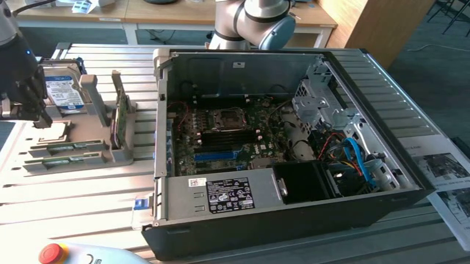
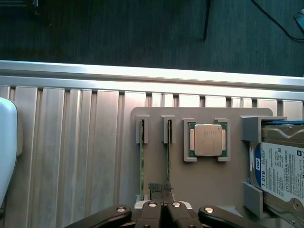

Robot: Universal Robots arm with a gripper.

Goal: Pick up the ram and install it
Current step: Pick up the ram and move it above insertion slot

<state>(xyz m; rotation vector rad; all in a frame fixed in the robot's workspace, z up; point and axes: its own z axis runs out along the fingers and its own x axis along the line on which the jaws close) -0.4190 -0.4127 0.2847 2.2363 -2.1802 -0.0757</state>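
Two matching green ram sticks stand on edge in slots of a grey holder [image 2: 209, 185]. One ram stick [image 2: 169, 152] is beside the CPU [image 2: 207, 140], and the other stick [image 2: 141, 161] is one slot further away. My gripper [image 2: 160, 186] hangs shut over the holder, its fingertips pressed together with nothing between them, just beside the end of the stick nearer the CPU. In the exterior view the gripper [image 1: 37, 115] is at the far left above the holder, where the ram stick [image 1: 67, 147] and the other stick [image 1: 72, 160] lie. The open PC case [image 1: 279, 220] shows its motherboard [image 1: 228, 137].
A hard drive [image 2: 280, 171] sits in the holder past the CPU. A white rounded object [image 2: 7, 147] lies off the holder's other side on the slatted metal table [image 2: 71, 142]. Case walls, a drive cage [image 1: 323, 104] and cables [image 1: 353, 154] surround the motherboard. A red-buttoned pendant [image 1: 55, 253] lies at the front.
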